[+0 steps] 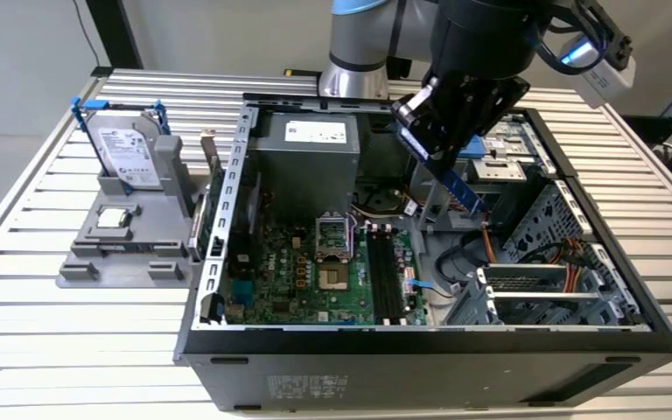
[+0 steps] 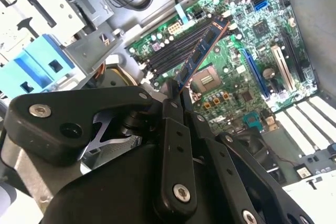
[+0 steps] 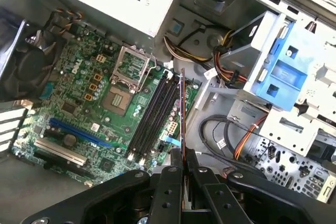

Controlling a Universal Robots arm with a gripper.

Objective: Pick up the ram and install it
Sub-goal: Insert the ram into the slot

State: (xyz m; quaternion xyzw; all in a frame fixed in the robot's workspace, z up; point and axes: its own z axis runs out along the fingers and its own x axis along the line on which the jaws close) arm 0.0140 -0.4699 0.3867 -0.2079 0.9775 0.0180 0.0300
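My gripper [image 1: 427,122] is shut on the ram [image 1: 441,166], a long narrow board with dark chips, and holds it tilted in the air over the open computer case [image 1: 430,337]. In the second wrist view the ram [image 2: 202,51] sticks out from the fingertips [image 2: 170,106] toward the black memory slots [image 2: 173,53]. In the first wrist view the ram [image 3: 182,114] shows edge-on, just beside the slots [image 3: 155,114] and above them. The slots [image 1: 385,276] lie on the green motherboard [image 1: 301,280], well below the ram.
A silver hard drive [image 1: 126,153] and a small square processor [image 1: 112,219] rest on a grey stand at the exterior view's left. Inside the case are the power supply [image 1: 301,149], the CPU socket [image 1: 333,254], cables [image 1: 488,254] and a blue drive bracket [image 3: 289,72].
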